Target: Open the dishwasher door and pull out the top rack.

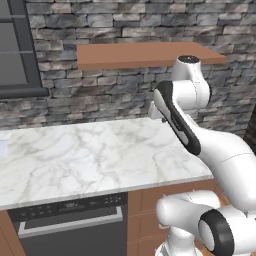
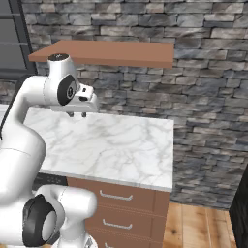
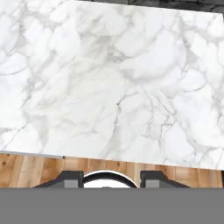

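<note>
Dishwasher door (image 1: 75, 235) shut upright, bar handle horizontal; gripper (image 2: 77, 115) above marble counter (image 2: 121, 140), fingers apart, empty.

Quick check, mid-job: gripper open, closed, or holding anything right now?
Gripper: open and holding nothing; it hangs above the marble countertop, with its finger tips set wide apart in the hand view.

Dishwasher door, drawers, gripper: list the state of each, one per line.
dishwasher door: closed, handle untouched.
drawers: all shut.
gripper: hovering above the marble countertop, holding nothing; jaws' spacing unclear.
</note>
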{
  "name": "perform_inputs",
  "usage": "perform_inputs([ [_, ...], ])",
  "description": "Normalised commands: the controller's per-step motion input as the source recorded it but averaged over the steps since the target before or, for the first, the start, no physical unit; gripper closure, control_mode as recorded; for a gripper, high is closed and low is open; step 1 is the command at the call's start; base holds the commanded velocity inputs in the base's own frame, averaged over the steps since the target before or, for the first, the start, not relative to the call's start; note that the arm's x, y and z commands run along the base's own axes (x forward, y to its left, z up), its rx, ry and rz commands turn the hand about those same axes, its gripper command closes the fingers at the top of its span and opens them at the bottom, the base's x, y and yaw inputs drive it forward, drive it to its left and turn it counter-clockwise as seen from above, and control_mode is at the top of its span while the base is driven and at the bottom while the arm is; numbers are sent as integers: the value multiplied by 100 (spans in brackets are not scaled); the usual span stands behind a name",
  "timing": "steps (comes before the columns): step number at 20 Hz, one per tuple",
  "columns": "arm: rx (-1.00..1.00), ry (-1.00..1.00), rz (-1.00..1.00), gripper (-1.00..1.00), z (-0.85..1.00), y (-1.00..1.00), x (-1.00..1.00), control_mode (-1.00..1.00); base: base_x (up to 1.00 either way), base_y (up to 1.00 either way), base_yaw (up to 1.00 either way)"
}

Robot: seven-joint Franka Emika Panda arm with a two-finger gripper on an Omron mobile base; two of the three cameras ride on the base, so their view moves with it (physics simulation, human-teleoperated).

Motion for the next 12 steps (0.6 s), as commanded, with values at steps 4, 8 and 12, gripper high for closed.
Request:
perform_inputs([
  [4, -17, 7, 7, -100, -31, 21, -15, -100, 0, 0, 0],
  [8, -54, 0, 14, -100, -54, 97, -89, -100, 0, 0, 0],
  [12, -46, 0, 23, -100, -61, 100, -100, -100, 0, 0, 0],
])
